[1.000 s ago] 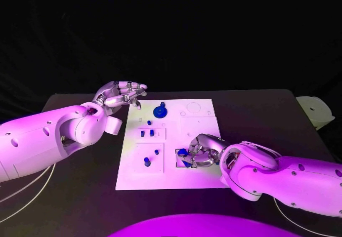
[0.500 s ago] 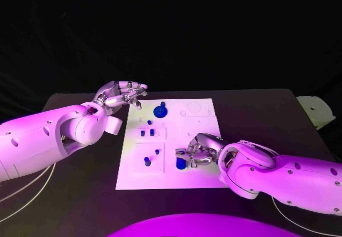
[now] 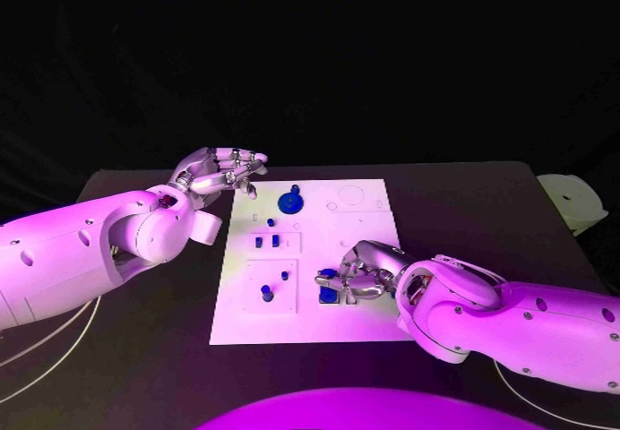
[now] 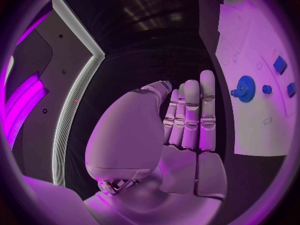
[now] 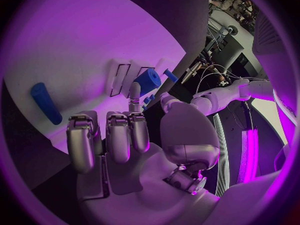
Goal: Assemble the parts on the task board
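The right hand [image 3: 356, 273] is lowered over the near right part of the white board [image 3: 368, 318], its fingers bunched downward around a blue piece [image 3: 333, 296] that sits under the fingertips. From where I stand I cannot tell whether the fingers actually grip that piece or only rest beside it. In the right wrist view the right hand [image 5: 122, 140] has its fingers curled toward the board's surface, with a blue cylinder [image 5: 147, 80] just past the fingertips and a blue peg [image 5: 46, 103] lying flat on the board off to one side.

The left hand [image 3: 222, 170] is raised just beyond the board's far left corner, over the dark table [image 3: 478, 193]. Its fingers are curled in together, and nothing shows between them. The left wrist view shows the same hand [image 4: 187, 120] with fingers held side by side, the board beside it.

On the board, a blue gear [image 3: 292, 202] stands near the far edge. Nearer, two small blue blocks [image 3: 266, 241] sit side by side in a rectangular outline on the left half. Closer still, a small blue peg [image 3: 268, 292] stands upright in a square outline on the left.
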Action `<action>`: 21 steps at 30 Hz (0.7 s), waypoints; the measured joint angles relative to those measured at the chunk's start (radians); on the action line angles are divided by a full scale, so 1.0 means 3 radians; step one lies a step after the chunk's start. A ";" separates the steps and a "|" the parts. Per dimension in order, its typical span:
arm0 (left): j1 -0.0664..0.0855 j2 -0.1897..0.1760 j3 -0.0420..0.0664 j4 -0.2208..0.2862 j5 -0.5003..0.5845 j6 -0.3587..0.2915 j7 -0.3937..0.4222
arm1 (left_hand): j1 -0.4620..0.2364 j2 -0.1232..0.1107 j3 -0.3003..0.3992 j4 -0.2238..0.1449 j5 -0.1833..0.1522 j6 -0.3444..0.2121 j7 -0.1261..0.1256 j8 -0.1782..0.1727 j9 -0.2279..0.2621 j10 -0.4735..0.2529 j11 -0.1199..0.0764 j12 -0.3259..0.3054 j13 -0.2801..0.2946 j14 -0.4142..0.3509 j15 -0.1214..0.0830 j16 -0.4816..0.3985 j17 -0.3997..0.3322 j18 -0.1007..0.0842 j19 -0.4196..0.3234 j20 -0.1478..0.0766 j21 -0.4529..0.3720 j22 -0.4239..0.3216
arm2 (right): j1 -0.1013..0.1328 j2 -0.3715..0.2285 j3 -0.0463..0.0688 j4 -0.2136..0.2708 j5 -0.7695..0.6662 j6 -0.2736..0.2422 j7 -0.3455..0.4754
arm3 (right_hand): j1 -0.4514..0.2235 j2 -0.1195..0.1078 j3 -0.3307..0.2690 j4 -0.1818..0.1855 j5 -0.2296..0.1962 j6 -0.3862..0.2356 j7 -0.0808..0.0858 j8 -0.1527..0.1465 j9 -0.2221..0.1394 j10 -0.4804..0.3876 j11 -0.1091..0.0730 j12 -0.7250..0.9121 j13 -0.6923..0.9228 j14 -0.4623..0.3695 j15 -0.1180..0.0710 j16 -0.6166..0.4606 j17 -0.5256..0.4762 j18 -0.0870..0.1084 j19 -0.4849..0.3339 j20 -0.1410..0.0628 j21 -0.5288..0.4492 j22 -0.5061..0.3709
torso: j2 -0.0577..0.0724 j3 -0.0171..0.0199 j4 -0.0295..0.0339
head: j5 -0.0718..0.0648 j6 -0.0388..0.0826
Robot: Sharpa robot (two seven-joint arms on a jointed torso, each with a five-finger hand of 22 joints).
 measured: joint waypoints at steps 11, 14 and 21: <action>0.0000 -0.0007 0.0000 -0.0001 0.0000 0.0006 -0.0005 | 0.0000 0.0000 0.0000 0.0000 0.0000 0.0000 0.0000 0.0000 0.0000 0.0000 0.0000 0.0000 0.0000 0.0000 0.0000 0.0000 0.0000 0.0000 0.0000 0.0000 0.0000 0.0000 | -0.0008 -0.0160 0.0000 0.0187 -0.0034 -0.0050 0.0088 | 0.0518 -0.0004 0.0015 -0.0033 0.0075 -0.0023 -0.0001 0.0001 0.0000 0.0000 0.0001 0.0000 0.0000 0.0000 0.0000 0.0000 0.0000 0.0000 0.0000 0.0000 0.0000 0.0000 | 0.0000 0.0002 -0.0002 | 0.0016 -0.0004; 0.0000 -0.0008 -0.0001 -0.0001 0.0000 0.0007 -0.0005 | -0.0014 0.0014 0.0000 0.0000 0.0000 0.0000 0.0000 0.0000 0.0000 0.0000 0.0000 0.0000 0.0000 0.0000 0.0000 0.0000 -0.0003 0.0000 0.0000 0.0000 0.0000 0.0000 | -0.0008 -0.0186 0.0001 0.0213 -0.0034 -0.0048 0.0116 | 0.0550 -0.0022 0.0015 -0.0033 0.0075 -0.0023 -0.0001 0.0001 0.0000 0.0000 0.0001 0.0000 -0.0001 0.0000 0.0000 0.0000 0.0000 0.0000 0.0000 0.0000 0.0000 -0.0001 | -0.0001 0.0002 -0.0004 | 0.0020 -0.0008; 0.0000 -0.0007 -0.0001 -0.0001 0.0000 0.0009 -0.0007 | -0.0013 0.0013 0.0000 0.0000 0.0000 0.0000 0.0000 0.0000 0.0000 0.0000 0.0000 0.0000 -0.0001 0.0000 0.0000 0.0000 -0.0003 0.0000 0.0000 0.0000 0.0000 0.0000 | -0.0009 -0.0188 0.0001 0.0176 -0.0029 -0.0017 0.0155 | 0.0639 -0.0010 0.0024 -0.0042 0.0075 -0.0023 -0.0001 0.0001 -0.0004 0.0000 0.0001 0.0000 -0.0001 0.0000 0.0000 0.0000 -0.0001 0.0000 0.0000 0.0000 0.0000 -0.0001 | -0.0002 0.0000 -0.0005 | 0.0015 -0.0009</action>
